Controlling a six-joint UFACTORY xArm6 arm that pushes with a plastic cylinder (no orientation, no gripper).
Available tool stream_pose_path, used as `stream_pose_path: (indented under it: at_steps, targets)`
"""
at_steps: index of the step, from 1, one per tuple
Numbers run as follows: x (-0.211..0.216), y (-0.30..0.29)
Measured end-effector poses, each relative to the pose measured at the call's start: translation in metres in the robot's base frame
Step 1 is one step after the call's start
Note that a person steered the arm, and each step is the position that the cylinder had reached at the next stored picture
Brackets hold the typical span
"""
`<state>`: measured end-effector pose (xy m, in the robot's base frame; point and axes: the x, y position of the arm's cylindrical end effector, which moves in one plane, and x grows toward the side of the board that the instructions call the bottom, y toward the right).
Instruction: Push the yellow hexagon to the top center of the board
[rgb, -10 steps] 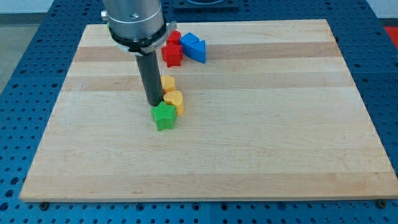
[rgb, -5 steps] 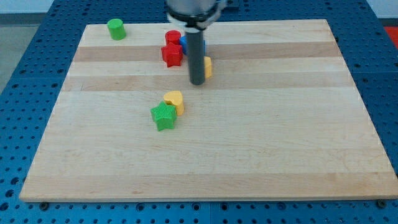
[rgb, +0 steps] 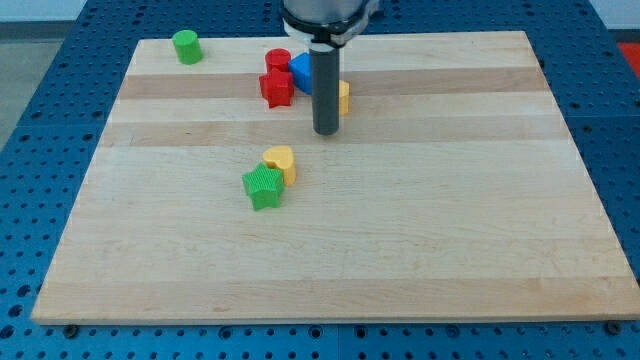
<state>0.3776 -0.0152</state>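
The yellow hexagon (rgb: 342, 97) lies on the wooden board (rgb: 450, 200) a little above the middle, mostly hidden behind my rod; only its right edge shows. My tip (rgb: 325, 131) rests on the board just below and left of the hexagon, close to it or touching. A blue block (rgb: 301, 71) sits just up and left of the rod, partly hidden by it.
A red cylinder (rgb: 277, 61) and a red block (rgb: 276, 88) stand left of the blue block. A yellow heart-like block (rgb: 281, 161) touches a green star (rgb: 264, 187) lower left of my tip. A green cylinder (rgb: 186, 46) stands at the board's top left.
My rod swept from beside the yellow heart up and right, pushing the yellow hexagon up-right next to the blue block. The green cylinder came into sight.
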Motion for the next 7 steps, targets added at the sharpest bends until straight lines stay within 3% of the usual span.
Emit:
stream_pose_path:
  at_steps: [3,7]
  targets:
    - [-0.036,0.001]
    - [-0.059,0.080]
